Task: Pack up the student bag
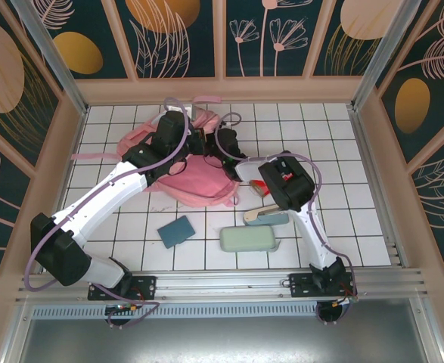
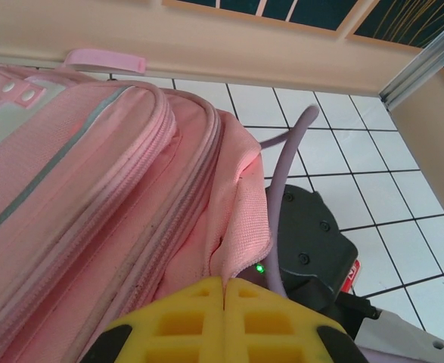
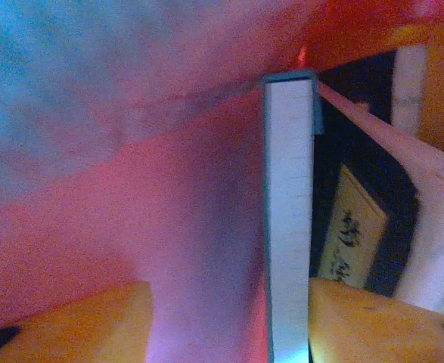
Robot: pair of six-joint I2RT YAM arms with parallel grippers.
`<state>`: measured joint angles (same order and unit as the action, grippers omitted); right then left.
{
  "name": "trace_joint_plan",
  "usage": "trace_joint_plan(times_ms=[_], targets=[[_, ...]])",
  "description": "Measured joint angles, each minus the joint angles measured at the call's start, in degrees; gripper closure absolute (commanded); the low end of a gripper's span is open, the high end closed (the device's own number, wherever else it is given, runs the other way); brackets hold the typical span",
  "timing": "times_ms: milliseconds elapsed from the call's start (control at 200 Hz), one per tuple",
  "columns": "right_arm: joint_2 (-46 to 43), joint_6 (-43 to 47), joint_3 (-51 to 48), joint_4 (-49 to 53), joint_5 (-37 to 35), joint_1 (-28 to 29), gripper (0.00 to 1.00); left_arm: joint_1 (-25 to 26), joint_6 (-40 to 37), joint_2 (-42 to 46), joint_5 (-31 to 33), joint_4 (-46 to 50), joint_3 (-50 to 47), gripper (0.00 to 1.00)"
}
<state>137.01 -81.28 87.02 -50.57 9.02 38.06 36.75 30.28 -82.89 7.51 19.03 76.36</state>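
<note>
Overhead and wrist views, read left to right. My left gripper (image 2: 225, 299) is closed, its yellow fingers (image 2: 184, 321) pressed together with no gap, and it appears to pinch the rim of the student bag (image 1: 199, 181) to keep the mouth open. The bag lies on its side in the far middle of the tiled table (image 1: 343, 166), a strap trailing toward the left wall. My right gripper (image 3: 229, 291) reaches into the bag's pink interior with its jaws apart. A teal-covered book (image 3: 288, 212) stands on edge between them, close against the right finger and clear of the left, so I judge it released rather than gripped. A dark-covered item with lettering (image 3: 358, 227) sits just beside it, further right. Packing looks partly done, as at least these two things are inside. On the table near the arm bases a blue pad (image 1: 176, 231), a pale green case (image 1: 248, 240) and a flat teal item (image 1: 265, 217) are still to go in. I cannot tell whether the bag can yet be zipped.
</note>
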Motion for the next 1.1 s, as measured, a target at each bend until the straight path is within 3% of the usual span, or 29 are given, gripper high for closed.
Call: trace_joint_plan(times_ms=[265,591,871,1101], targets=[[-5.51,6.05,-8.5,5.11,-0.15,0.57,0.26,0.0,-0.02,-0.02,0.04,0.07,0.02,1.0],[-17.92,14.01,-17.79,11.87,0.22,0.57,0.26,0.0,-0.26,-0.09,0.59,0.07,0.04,1.0],[-31.47,25.68,-25.29,26.45,-1.57,0.57,0.24,0.02,-1.36,-0.11,1.49,0.02,0.04,1.0],[-45.64,33.97,-33.05,40.04,-7.48,0.57,0.17,0.0,-1.73,-0.04,1.99,-1.11,-0.33,1.0]])
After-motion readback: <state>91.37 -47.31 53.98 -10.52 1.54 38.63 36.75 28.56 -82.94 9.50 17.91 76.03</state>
